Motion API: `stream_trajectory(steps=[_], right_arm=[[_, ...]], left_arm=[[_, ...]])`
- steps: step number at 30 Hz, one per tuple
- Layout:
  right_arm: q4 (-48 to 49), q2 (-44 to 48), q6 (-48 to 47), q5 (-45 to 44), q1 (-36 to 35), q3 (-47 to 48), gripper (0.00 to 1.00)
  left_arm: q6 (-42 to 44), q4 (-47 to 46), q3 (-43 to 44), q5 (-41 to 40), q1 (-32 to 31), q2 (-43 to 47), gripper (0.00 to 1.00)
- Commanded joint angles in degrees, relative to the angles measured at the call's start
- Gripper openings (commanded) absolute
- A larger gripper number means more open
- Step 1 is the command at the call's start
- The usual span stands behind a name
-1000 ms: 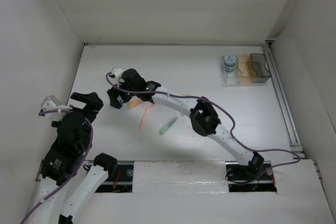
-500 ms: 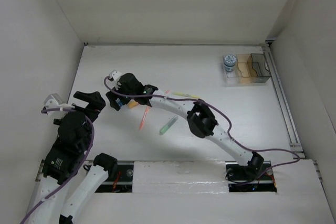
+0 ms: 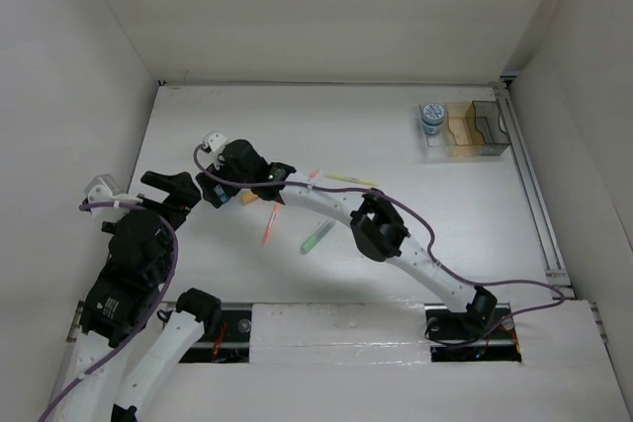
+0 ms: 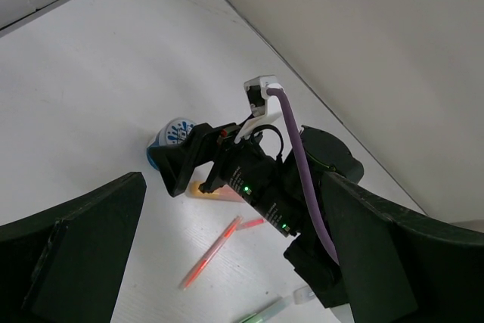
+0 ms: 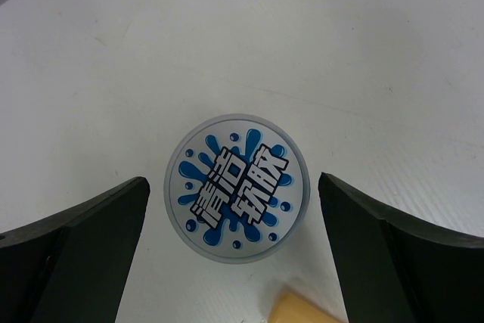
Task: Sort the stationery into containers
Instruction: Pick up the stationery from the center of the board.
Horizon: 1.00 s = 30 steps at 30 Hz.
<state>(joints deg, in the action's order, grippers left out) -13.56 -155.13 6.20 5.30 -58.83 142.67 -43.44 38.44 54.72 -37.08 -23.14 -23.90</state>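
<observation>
- The right end effector [image 5: 233, 187] hangs with its jaws spread wide, holding nothing, one finger on each side of a blue-and-white pot [image 4: 172, 135].
- That pot stands upright on the left part of the tabletop [image 3: 435, 214]; whether the fingers touch it cannot be told.
- An orange marker [image 3: 248, 201] lies just beside the pot.
- The left end effector [image 3: 170, 193] is near it, also wide apart and holding nothing.
- A red pen [image 3: 269, 230] and a green marker [image 3: 316, 236] lie loose nearby; a yellow pen [image 3: 348, 180] lies beside the right arm.
- At the far right stands the clear organiser [image 3: 491, 131], a second pot [image 3: 432, 116] in its left compartment.
</observation>
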Motion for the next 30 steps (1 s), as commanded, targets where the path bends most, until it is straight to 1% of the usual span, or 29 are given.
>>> stream_trajectory(steps=[1,4,6,7,10,12,14,15,16,19,20,21,22,25,27,30], right_arm=[[4.8,-0.5,-0.3,-0.6,-0.5,0.9,0.99],[5.4,-0.5,-0.3,-0.6,-1.0,0.3,0.99],[5.4,-0.5,-0.3,-1.2,-1.0,0.3,0.96],[5.4,-0.5,-0.3,-1.2,-1.0,0.3,0.93],[5.4,-0.5,-0.3,-1.8,-1.0,0.3,0.87],[5.4,-0.5,-0.3,-1.8,-1.0,-0.2,0.78],[5.4,-0.5,-0.3,-2.3,-1.0,-0.2,0.73],[5.4,-0.5,-0.3,-2.3,-1.0,-0.2,0.67],[5.4,-0.5,-0.3,-2.3,-1.0,-0.8,0.62],[5.4,-0.5,-0.8,-2.8,-1.0,-1.4,0.56],[5.4,0.0,-0.8,-2.8,-1.0,-2.1,0.51],[5.4,0.0,-0.8,-2.8,-1.0,-2.1,0.44],[5.4,0.5,-0.8,-2.8,-1.0,-2.7,0.25],[5.9,2.7,-0.8,-4.0,-1.0,-4.9,0.01],[7.1,4.8,-0.8,-4.8,-1.0,-8.5,0.0],[10.0,11.8,-0.8,-5.9,-1.0,-14.3,0.0]], left_arm=[[1.3,-2.4,-0.6,0.9,0.2,-0.4,1.0],[1.8,-2.9,-0.6,0.9,0.2,-0.4,1.0],[1.8,-2.9,-0.6,1.4,0.2,-0.4,1.0],[1.8,-2.9,-1.1,1.4,0.2,0.1,1.0],[1.8,-2.9,-1.1,1.4,0.2,0.1,1.0],[1.8,-2.9,-1.1,1.9,0.2,0.1,1.0],[1.8,-2.9,-1.1,1.9,0.2,0.1,1.0],[1.8,-2.9,-1.1,1.9,0.2,0.1,1.0],[1.8,-3.4,-1.1,1.9,0.2,0.1,1.0],[2.3,-3.5,-1.1,1.9,0.2,0.6,1.0],[2.3,-3.5,-1.1,1.9,0.2,0.6,1.0],[2.3,-3.5,-1.1,1.9,0.2,0.6,1.0],[2.3,-3.5,-1.1,1.9,0.2,0.6,1.0],[2.3,-3.5,-1.1,1.9,0.2,0.6,1.0],[2.3,-3.5,-1.1,1.9,0.2,0.6,1.0],[2.3,-3.5,-1.1,1.9,0.2,0.6,1.0]])
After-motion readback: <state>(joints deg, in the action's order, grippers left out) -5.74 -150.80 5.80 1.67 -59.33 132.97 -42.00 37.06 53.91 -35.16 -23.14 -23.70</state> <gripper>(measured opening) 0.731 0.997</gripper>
